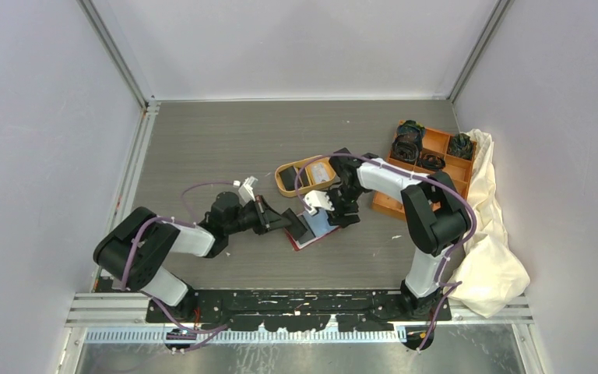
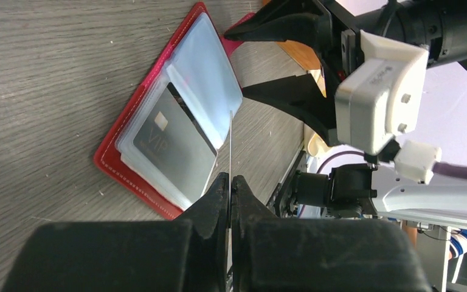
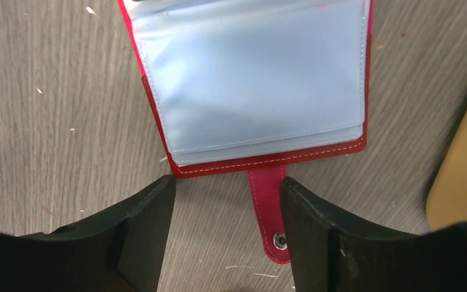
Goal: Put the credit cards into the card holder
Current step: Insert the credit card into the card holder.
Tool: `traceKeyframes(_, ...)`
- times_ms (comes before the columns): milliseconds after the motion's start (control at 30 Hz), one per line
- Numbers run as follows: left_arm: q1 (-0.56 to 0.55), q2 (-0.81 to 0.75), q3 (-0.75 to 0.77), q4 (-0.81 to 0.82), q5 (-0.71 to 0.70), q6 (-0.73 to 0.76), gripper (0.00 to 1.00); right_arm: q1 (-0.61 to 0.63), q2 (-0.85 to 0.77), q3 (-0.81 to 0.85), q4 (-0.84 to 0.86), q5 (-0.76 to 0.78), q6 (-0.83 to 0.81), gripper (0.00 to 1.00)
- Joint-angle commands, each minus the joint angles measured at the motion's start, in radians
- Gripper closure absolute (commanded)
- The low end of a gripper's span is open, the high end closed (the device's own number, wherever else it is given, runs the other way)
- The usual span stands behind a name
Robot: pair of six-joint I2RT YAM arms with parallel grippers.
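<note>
Left wrist view: the wallet is seen lying open and flat on the table, red cover down and pale blue-grey sleeves up, just in front of the arms and near the middle of the table. A black VIP card is seated in one clear sleeve. The left gripper is pressed together on a thin card, which is seen edge-on and held nearly flat at the wallet's near edge, above the sleeves; whether it touches them cannot be told. In the right wrist view the far half of the wallet is shown with its sleeve facing up, and the clasp tab is laid flat on the table, pointing away from the wallet. The right gripper is held spread just beyond that edge, one finger on each side of the tab; the tab lies close against one finger and nothing is clamped. In the top view an orange oval tray holding more cards is found just behind the wallet. An orange box containing black bands stands to the right, and a pale cloth is bunched beside it.
</note>
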Motion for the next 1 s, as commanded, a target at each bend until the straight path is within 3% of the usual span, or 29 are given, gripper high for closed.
traceKeyframes(0,-0.019,0.052,0.039,0.12,-0.016,-0.024,1.0,0.037,0.011,0.019,-0.064,-0.046,-0.026,0.33)
traceKeyframes(500,-0.018,0.159,-0.024,0.263,-0.017,-0.045,1.0,0.093,-0.005,0.01,-0.068,-0.071,0.015,0.36)
traceKeyframes(967,-0.014,0.036,-0.016,-0.004,0.007,-0.005,1.0,0.117,-0.001,0.01,-0.062,-0.054,0.03,0.39)
